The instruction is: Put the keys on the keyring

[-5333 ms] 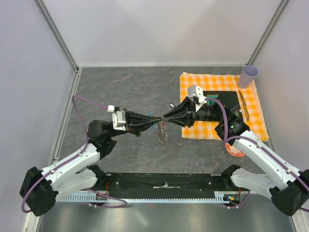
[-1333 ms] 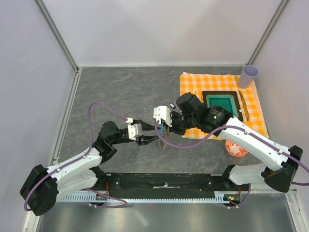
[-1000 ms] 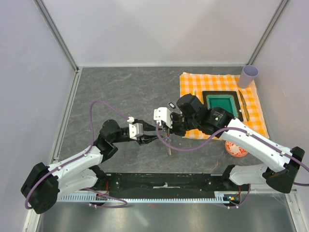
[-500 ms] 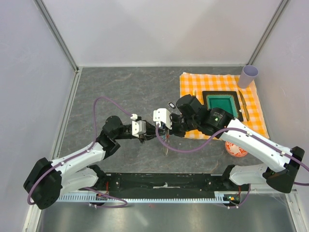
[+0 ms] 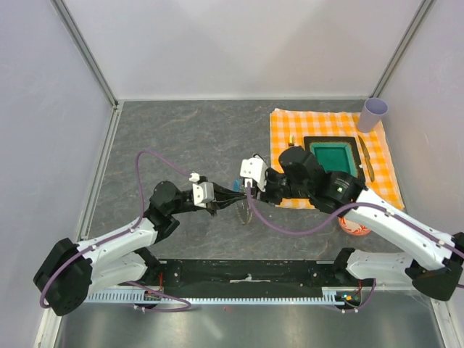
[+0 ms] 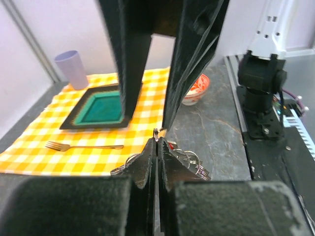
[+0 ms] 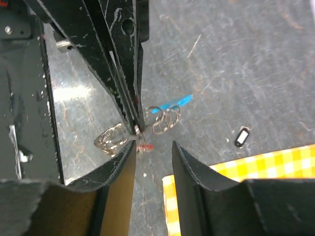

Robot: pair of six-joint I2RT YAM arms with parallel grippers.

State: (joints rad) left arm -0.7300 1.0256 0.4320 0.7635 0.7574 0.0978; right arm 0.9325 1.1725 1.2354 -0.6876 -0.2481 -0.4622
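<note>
— State of the left gripper [image 6: 156, 147]?
— Shut flat, fingers pressed together on one wire loop of the keyring [image 7: 165, 120]. Carries the rest just under the pinch: more loops, a lump of fine chain, a blue plastic piece [image 7: 173, 103].
— And the key [image 7: 145, 146]?
— Shows only as a red head right below that pinch, inside the gap of the right gripper [image 7: 153, 152]. Fingers there well apart, clamped on nothing.
— Best way through the step?
— Probably: hold the left pinch rigid, close the right fingers on the red head alone and not on the loops, then work the hole along the loop in small turns. No tugging, or the chain swings.
— Which way pointing?
— Blade too small to read; cannot tell, nor whether threaded yet. As for the keyring, trails from the pinch towards the near edge in the top view, blue piece sticking out on the side of the black-and-white fob [image 7: 241, 136], short of the checked cloth [image 6: 49, 157].
</note>
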